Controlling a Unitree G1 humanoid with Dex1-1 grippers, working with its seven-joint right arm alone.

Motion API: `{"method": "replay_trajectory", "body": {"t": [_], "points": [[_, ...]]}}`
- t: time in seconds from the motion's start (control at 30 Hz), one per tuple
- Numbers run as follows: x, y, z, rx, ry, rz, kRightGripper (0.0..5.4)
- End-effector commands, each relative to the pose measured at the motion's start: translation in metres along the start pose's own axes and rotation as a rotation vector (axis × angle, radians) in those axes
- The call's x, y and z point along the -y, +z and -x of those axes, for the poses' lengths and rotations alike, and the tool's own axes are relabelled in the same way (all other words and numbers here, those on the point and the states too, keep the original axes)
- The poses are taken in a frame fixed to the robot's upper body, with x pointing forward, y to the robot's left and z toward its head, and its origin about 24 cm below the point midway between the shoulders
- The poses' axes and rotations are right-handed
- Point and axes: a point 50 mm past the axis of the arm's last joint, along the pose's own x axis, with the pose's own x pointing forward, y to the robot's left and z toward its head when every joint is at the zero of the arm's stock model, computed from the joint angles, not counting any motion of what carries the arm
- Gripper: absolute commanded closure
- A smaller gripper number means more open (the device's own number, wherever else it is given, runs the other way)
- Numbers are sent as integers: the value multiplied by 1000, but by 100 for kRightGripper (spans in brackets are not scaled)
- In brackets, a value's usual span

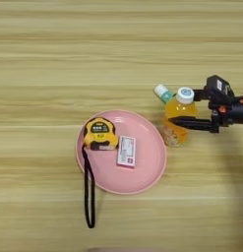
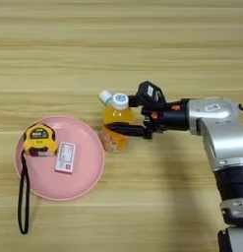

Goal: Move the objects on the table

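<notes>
A light-brown wooden bench point(image 1: 118, 49) with horizontal plank grain is filling both views; nothing of the room beyond it is showing.

Farthest left, a yellow-black tape measure point(image 1: 100, 133) is lying on the left part of a round pink plate point(image 1: 147, 170), and its black strap point(image 1: 88, 197) is trailing over the plate's near rim and down onto the wood. Just right of the tape measure, a flat white-and-pink box point(image 1: 126, 151) is resting on the plate, close to its middle, with its long side running front to back.

Right of the plate, just off its rim, a small orange-juice bottle point(image 2: 115, 123) is standing upright on the bench. It is clear-walled, full of orange liquid and topped with a white cap bearing a bluish mark. Behind it and slightly to its left, a white-and-teal tube point(image 2: 106, 97) is peeking out, mostly hidden by the bottle; whether the two are touching cannot be told.

The right pincer point(image 2: 128, 116) is reaching in from the right at bottle height. One black finger point(image 2: 127, 129) is lying across the front of the bottle's body, and the other is sitting behind it near the cap, and the pincer is opening around the bottle. The silver forearm point(image 2: 216, 123) is stretching off to the right and bending down toward the bottom edge.
</notes>
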Motion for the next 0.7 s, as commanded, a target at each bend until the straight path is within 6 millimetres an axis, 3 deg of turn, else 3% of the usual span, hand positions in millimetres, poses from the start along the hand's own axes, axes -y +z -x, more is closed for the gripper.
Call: {"method": "replay_trajectory", "body": {"t": [0.03,0.3,0.7], "points": [[14,28,16,24,-77,124,98],[18,36,21,41,-101,154,5],[20,80,38,157,-172,305,5]]}}
